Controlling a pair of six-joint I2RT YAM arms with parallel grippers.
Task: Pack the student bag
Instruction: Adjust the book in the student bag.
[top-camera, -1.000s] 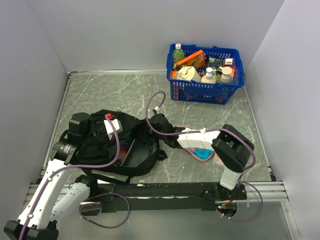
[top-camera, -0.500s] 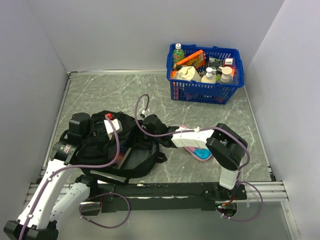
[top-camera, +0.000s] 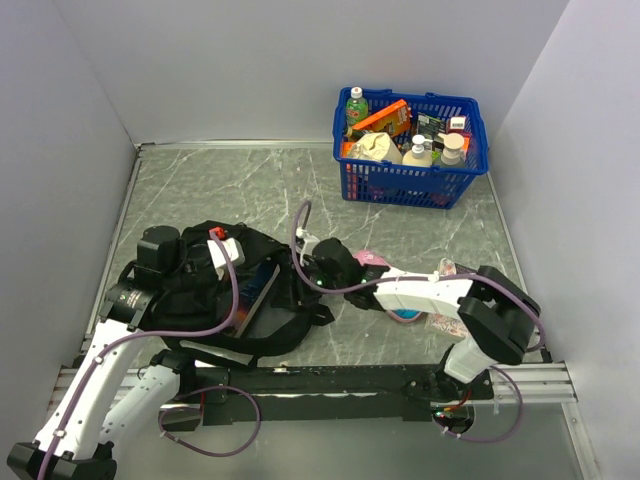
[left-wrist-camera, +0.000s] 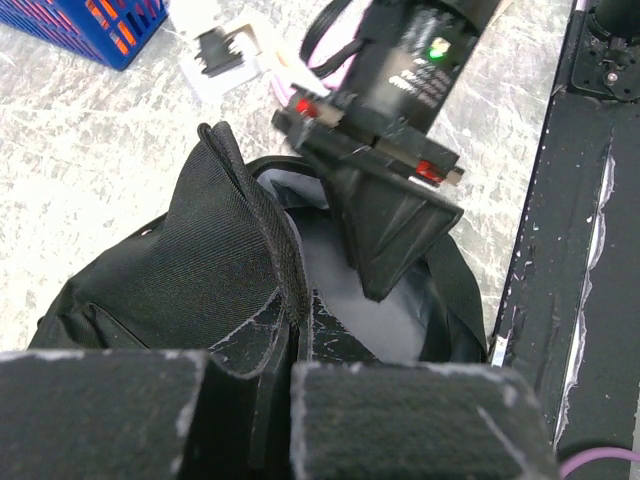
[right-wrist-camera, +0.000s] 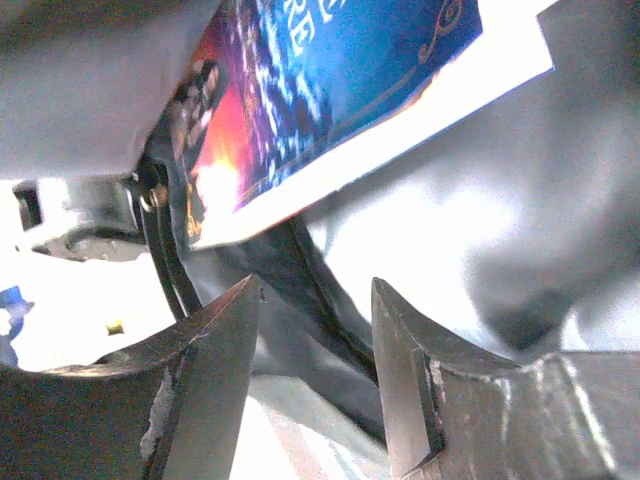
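One soft black bag (top-camera: 200, 300) lies across the table (top-camera: 420, 230), mouth rightward — left gripper (left-wrist-camera: 270, 365) pinching its woven rim. Jaws apart, the right gripper (right-wrist-camera: 315, 300) holds nothing.

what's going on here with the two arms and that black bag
The left gripper is shut on the rim of the student bag, holding its mouth open. The right gripper is open at that mouth, right by a book lying inside against the grey lining. The blue basket of groceries sits far back on the right.
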